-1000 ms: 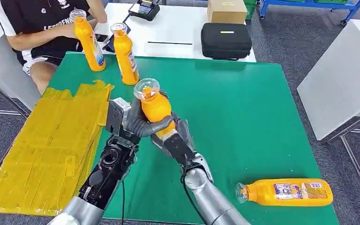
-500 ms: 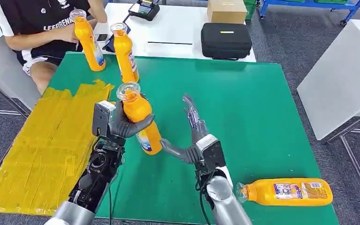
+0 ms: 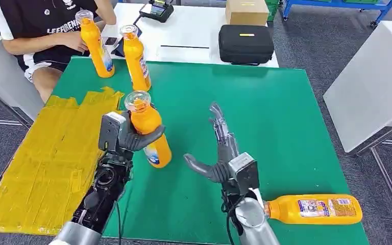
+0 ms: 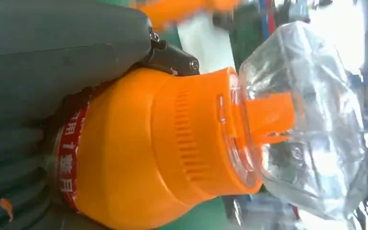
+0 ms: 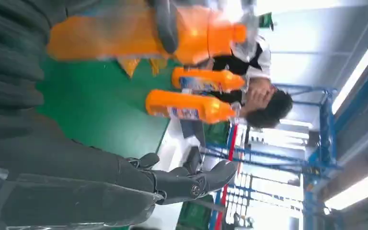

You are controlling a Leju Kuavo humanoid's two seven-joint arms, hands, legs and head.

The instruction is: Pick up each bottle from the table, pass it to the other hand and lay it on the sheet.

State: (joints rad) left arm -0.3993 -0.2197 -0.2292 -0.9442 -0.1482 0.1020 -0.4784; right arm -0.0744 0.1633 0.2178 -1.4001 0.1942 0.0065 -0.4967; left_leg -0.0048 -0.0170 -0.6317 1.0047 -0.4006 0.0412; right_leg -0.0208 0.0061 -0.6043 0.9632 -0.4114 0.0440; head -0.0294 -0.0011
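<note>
My left hand [image 3: 130, 137] grips an orange bottle [image 3: 148, 131] with a clear cap, upright and slightly tilted, above the green table near the yellow sheet [image 3: 46, 158]. The left wrist view shows this bottle [image 4: 172, 143] close up in my left hand [image 4: 52, 72]. My right hand [image 3: 219, 158] stands open to the right of it, fingers spread, holding nothing; its fingers [image 5: 182, 184] are empty in the right wrist view. Two more orange bottles [image 3: 136, 58] [image 3: 96, 45] stand at the table's far left. Another bottle [image 3: 311, 209] lies on its side at the near right.
A seated person [image 3: 41, 25] at the far left is behind the far bottle. A black case [image 3: 246, 44] and a cardboard box [image 3: 247, 11] sit on the white table behind. A white table [image 3: 372, 87] stands to the right.
My right hand let go of the bottle and drew back to the right, open. My left hand now holds the bottle alone and has carried it left toward the yellow sheet.
</note>
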